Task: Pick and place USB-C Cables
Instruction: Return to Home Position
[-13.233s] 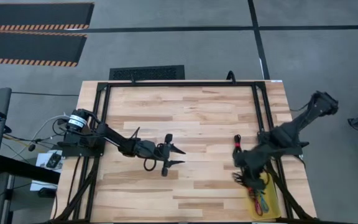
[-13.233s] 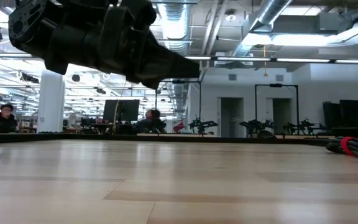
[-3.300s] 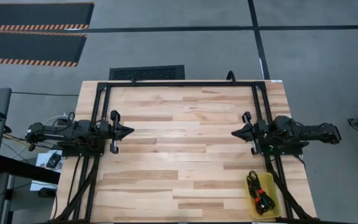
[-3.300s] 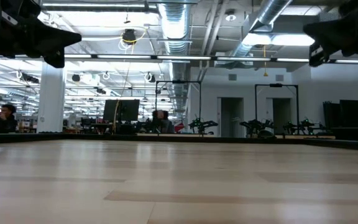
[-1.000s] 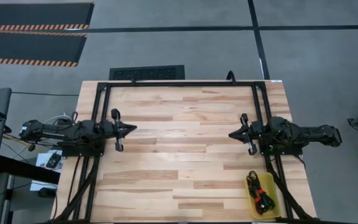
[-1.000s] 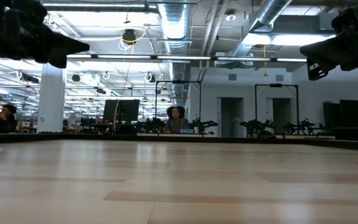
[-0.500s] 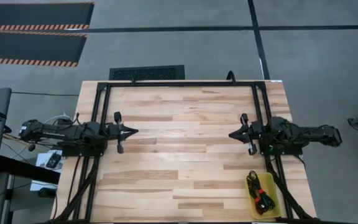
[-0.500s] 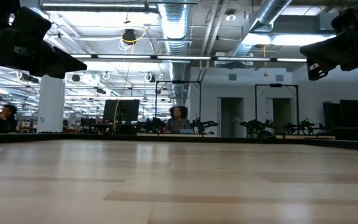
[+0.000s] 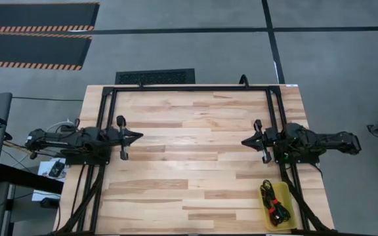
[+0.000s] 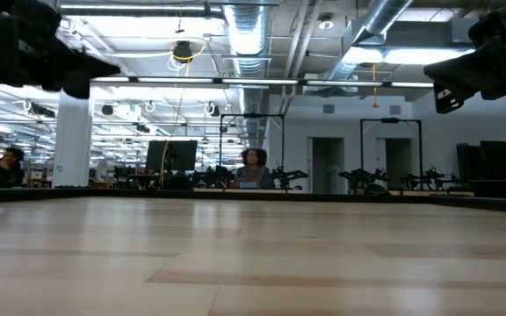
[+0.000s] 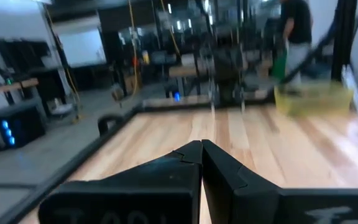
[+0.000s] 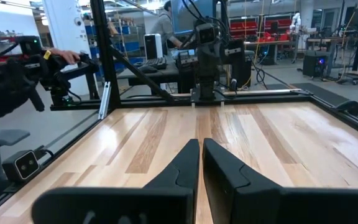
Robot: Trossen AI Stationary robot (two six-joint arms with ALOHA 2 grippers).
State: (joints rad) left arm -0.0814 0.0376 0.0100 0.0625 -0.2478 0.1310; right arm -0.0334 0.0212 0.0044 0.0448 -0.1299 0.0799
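The USB-C cables (image 9: 272, 200), dark bundles with red bands, lie in a yellow bin (image 9: 286, 195) at the table's near right corner. The left wrist view shows that bin (image 11: 312, 99) blurred beyond the bare wood. My left gripper (image 9: 140, 137) hovers shut above the table's left side and points toward the right edge; its fingers meet with nothing between them (image 11: 201, 148). Facing it from the right side, my right gripper (image 9: 243, 141) is slightly open and empty (image 12: 200, 146). In the low view both grippers (image 10: 104, 66) (image 10: 436, 83) hang well above the tabletop.
A black frame (image 9: 190, 88) runs along the table's far edge and down both sides, under the arms. Bare wood (image 9: 189, 151) spans the gap between the grippers. People (image 10: 253, 167) sit and stand in the room beyond the table.
My left gripper has risen a little, and has drawn well back toward the table's left edge, closing shut. My right gripper has moved away from the bin.
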